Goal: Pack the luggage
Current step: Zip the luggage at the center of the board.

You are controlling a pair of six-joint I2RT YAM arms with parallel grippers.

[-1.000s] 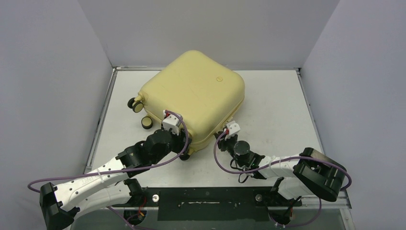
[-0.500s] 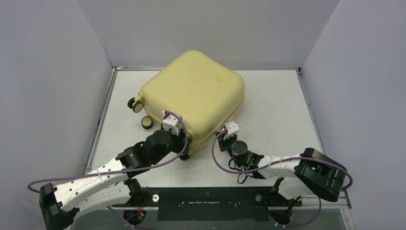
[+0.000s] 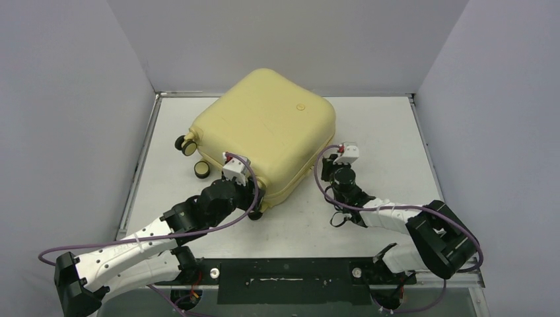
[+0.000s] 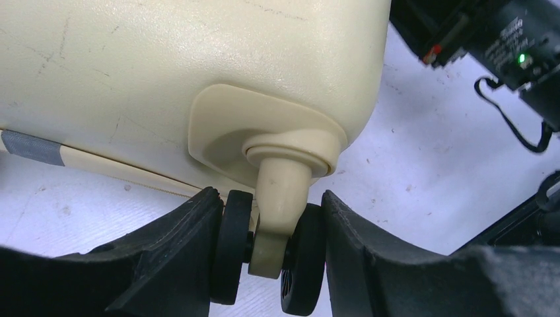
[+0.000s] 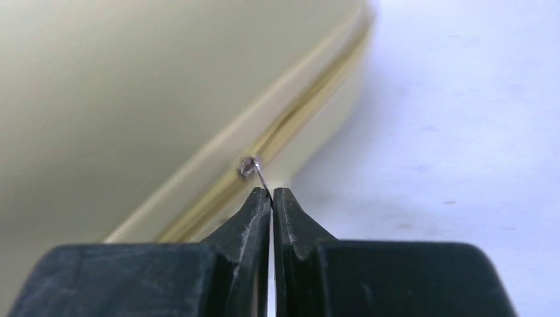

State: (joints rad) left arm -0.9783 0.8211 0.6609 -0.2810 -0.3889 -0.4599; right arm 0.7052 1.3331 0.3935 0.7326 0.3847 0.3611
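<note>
While my left gripper, jaws partway apart, clamps the black twin caster wheel at the near corner, my right gripper pinches tight on a thin silver zipper pull. The pale yellow hard-shell suitcase lies closed on the white table, centre-back.
</note>
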